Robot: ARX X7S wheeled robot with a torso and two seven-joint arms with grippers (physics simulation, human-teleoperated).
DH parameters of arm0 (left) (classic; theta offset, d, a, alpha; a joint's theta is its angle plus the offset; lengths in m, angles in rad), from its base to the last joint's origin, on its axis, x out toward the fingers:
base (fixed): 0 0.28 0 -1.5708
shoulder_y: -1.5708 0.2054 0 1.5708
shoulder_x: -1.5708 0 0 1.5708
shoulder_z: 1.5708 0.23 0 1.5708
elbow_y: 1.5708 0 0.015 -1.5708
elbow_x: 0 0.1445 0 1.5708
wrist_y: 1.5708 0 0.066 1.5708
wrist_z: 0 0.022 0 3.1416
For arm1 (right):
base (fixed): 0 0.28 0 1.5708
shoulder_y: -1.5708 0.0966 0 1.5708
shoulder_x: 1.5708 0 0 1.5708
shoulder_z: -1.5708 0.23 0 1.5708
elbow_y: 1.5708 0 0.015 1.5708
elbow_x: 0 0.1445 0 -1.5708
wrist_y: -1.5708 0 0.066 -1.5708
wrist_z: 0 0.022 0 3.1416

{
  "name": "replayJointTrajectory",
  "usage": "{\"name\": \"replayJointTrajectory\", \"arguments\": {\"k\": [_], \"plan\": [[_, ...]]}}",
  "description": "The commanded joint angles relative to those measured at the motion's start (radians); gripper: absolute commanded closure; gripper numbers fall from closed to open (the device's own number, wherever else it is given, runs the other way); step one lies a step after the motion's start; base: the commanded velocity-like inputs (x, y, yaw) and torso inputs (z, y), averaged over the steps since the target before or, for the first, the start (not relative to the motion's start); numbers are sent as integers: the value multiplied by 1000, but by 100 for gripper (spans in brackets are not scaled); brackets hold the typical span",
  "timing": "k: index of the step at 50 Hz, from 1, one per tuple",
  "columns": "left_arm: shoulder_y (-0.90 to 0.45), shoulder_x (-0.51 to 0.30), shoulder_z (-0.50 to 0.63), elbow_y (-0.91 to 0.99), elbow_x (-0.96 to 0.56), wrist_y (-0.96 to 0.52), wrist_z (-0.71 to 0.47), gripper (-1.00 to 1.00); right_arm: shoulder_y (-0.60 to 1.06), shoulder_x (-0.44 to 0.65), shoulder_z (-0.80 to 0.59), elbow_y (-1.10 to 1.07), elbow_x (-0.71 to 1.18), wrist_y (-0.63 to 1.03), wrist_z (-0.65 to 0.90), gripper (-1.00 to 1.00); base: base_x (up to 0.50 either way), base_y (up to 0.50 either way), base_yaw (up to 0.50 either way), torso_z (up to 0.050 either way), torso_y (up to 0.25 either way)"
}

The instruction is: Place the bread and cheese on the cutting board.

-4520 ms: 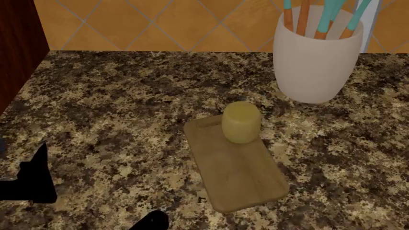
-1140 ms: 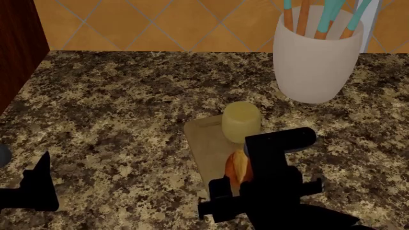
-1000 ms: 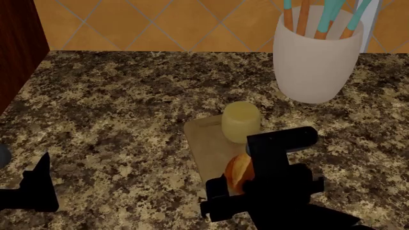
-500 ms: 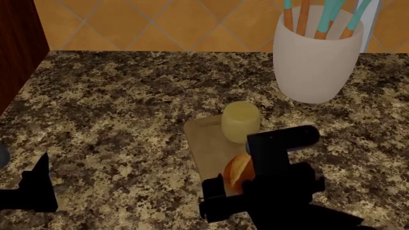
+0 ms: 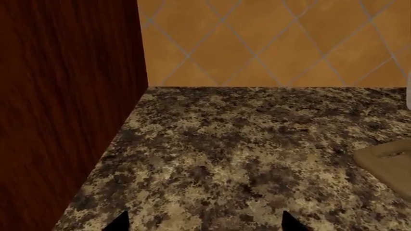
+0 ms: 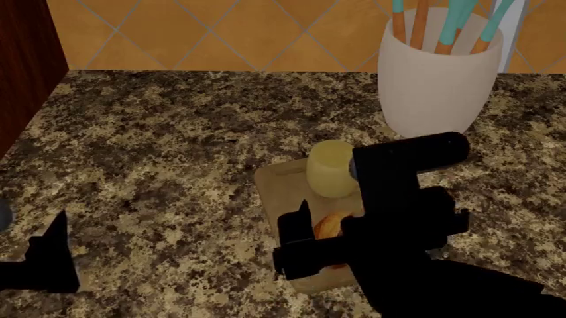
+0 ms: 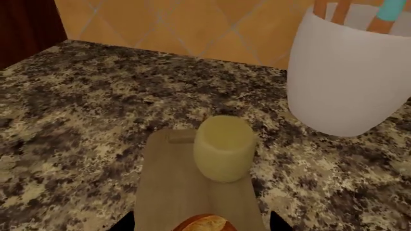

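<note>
The cutting board (image 6: 281, 187) lies on the granite counter, with the pale yellow cheese (image 6: 332, 168) standing on its far end. The bread (image 6: 324, 225) lies on the board just in front of the cheese. My right gripper (image 6: 332, 232) is over the bread with its jaws wide apart and a gap on each side of the roll. The right wrist view shows the cheese (image 7: 224, 147), the board (image 7: 168, 185), the bread (image 7: 204, 224) and the right gripper (image 7: 201, 226). My left gripper (image 6: 49, 257) is open and empty at the near left, and it also shows in the left wrist view (image 5: 203, 224).
A large white utensil crock (image 6: 438, 76) stands at the back right, close behind the board. A dark wooden cabinet side (image 6: 26, 59) walls the counter's left end. An orange tiled wall runs along the back. A corner of the board (image 5: 388, 161) shows in the left wrist view.
My right gripper came in holding the bread and carried it over the board. It has now opened and shifted toward the cheese, and the bread rests on the board. The left arm barely moved.
</note>
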Motion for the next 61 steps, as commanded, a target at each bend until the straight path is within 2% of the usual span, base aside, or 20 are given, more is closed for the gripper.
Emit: {"name": "replayJointTrajectory", "arguments": {"k": [1, 10, 14, 16, 19, 22, 24, 27, 29, 30, 32, 35, 38, 40, 43, 47, 55, 61], "plan": [[-5, 10, -33, 15, -5, -1, 18, -100, 58, 75, 147, -184, 173, 58, 123, -100, 0, 0, 0, 0, 0], [-22, -22, -61, 39, -35, -30, 7, -100, 56, 198, 241, -318, 351, 72, 227, -100, 0, 0, 0, 0, 0], [1, -51, -107, 57, -78, -38, 20, -100, -22, 296, 318, -392, 422, 42, 238, -100, 0, 0, 0, 0, 0], [-16, -80, -156, 83, -150, -82, 5, -100, -111, 386, 415, -434, 483, -5, 245, -100, 0, 0, 0, 0, 0], [-22, -108, -177, 107, -187, -108, -2, -100, -174, 452, 467, -446, 473, -7, 234, -100, 0, 0, 0, 0, 0], [1, -143, -262, 120, -310, -153, -18, -100, -338, 536, 639, -457, 503, -56, 191, -100, 0, 0, 0, 0, 0], [4, -164, -281, 134, -347, -173, -30, -100, -407, 560, 729, -467, 529, -65, 176, -100, 0, 0, 0, 0, 0], [24, -208, -354, 162, -471, -211, -73, -100, -530, 570, 903, -493, 573, -43, 162, -100, 0, 0, 0, 0, 0], [44, -253, -406, 180, -529, -226, -87, -100, -632, 553, 1107, -505, 640, 20, 160, -100, 0, 0, 0, 0, 0], [44, -254, -406, 180, -531, -226, -87, -100, -639, 550, 1119, -506, 641, 26, 158, -100, 0, 0, 0, 0, 0], [61, -284, -444, 186, -573, -234, -88, -100, -701, 530, 1263, -504, 678, 96, 152, -100, 0, 0, 0, 0, 0], [39, -310, -457, 173, -617, -237, -113, -100, -724, 543, 1349, -468, 731, 127, 153, -100, 0, 0, 0, 0, 0], [-30, -343, -412, 136, -676, -254, -178, -100, -715, 577, 1351, -434, 747, 121, 147, -100, 0, 0, 0, 0, 0], [-98, -387, -366, 103, -785, -263, -227, -100, -702, 621, 1326, -410, 753, 106, 140, -100, 0, 0, 0, 0, 0], [-139, -421, -344, 85, -851, -261, -251, -100, -692, 666, 1313, -392, 787, 81, 153, -100, 0, 0, 0, 0, 0], [-273, -470, -261, 35, -882, -267, -271, -100, -663, 771, 1239, -348, 784, -4, 127, -100, -7, -2, -7, 0, 3], [-522, -493, -86, -52, -960, -285, -325, -100, -660, 965, 1167, -266, 797, -141, 52, -100, -26, -21, -34, 9, 17], [-732, -481, 49, -150, -1032, -318, -363, -100, -621, 978, 1200, -216, 791, -80, 3, -100, -34, -36, -44, 9, 19]]}}
